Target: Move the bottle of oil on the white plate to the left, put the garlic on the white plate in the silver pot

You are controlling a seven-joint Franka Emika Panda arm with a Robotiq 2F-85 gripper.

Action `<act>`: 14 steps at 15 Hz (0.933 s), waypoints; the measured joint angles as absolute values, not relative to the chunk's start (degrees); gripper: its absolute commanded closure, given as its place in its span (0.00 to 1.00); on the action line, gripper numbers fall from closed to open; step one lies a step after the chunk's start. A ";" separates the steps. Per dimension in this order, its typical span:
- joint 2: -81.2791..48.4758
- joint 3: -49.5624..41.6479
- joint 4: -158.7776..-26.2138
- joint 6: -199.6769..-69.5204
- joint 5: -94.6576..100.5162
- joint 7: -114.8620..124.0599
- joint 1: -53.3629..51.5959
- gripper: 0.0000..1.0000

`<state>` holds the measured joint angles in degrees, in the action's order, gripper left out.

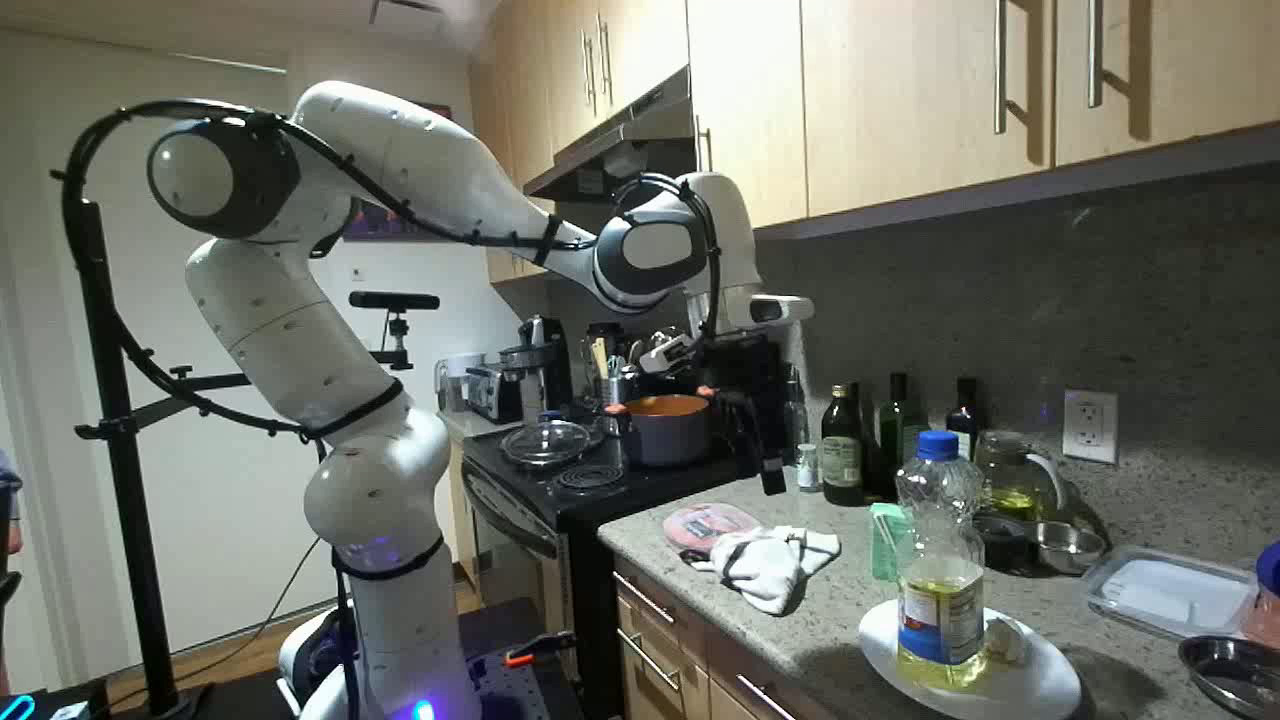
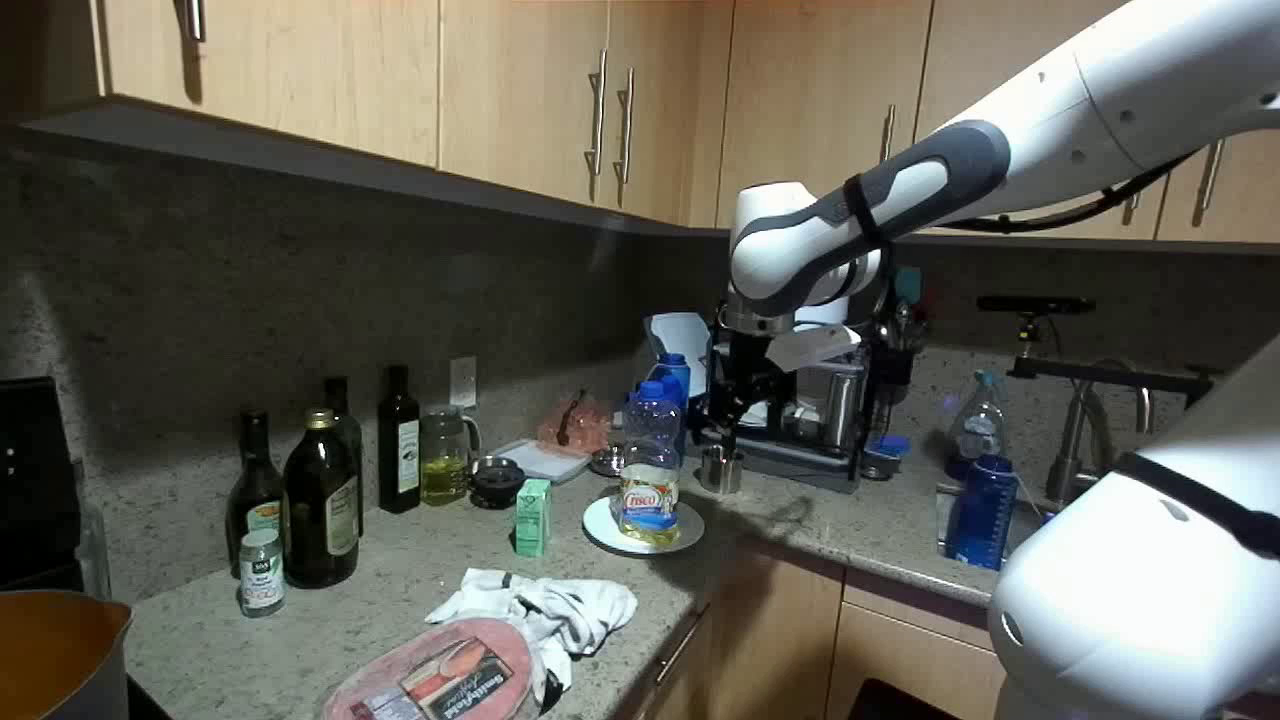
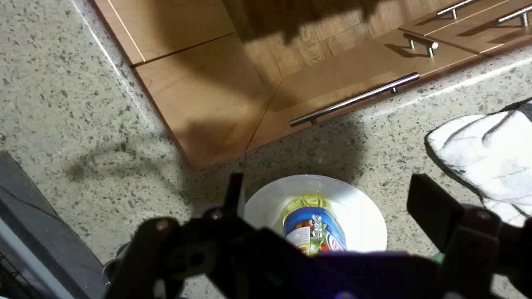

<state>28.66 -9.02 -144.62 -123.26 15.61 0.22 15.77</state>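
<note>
Blue-capped clear plastic oil bottle (image 1: 940, 600) stands on a round white plate (image 3: 365, 224), apart from the black gripper (image 3: 327, 185), which gapes wide.

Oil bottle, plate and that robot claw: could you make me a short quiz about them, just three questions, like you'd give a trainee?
1. Multiple choice: what does the Crisco oil bottle stand on? A: the dish towel; B: the white plate; C: the stove.
2. True or false: the gripper is closed around that bottle.
3. Complete the sentence: the bottle's cap is coloured ...

Key
1: B.
2: False; its jaws stand wide apart, and both exterior views show it away from the bottle.
3: Blue.
</note>
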 measured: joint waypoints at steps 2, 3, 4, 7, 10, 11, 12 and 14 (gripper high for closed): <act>28.66 -9.02 -144.62 -123.26 15.61 0.22 15.77 0.00; 28.67 -9.02 -144.61 -123.27 15.61 0.22 15.73 0.00; 28.67 -9.02 -144.57 -123.56 15.61 0.22 15.67 0.00; 28.56 -9.02 -144.17 -127.15 15.61 0.22 15.27 0.00; 28.12 -8.94 -143.68 -131.63 15.61 0.15 14.26 0.00; 27.88 -8.91 -143.58 -133.05 15.61 0.06 13.84 0.00; 27.53 -8.90 -143.44 -134.30 15.60 -0.06 13.37 0.00; 26.48 -8.81 -142.98 -136.38 15.58 -1.06 12.35 0.00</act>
<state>26.48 -8.81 -142.98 -136.38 15.58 -1.06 12.35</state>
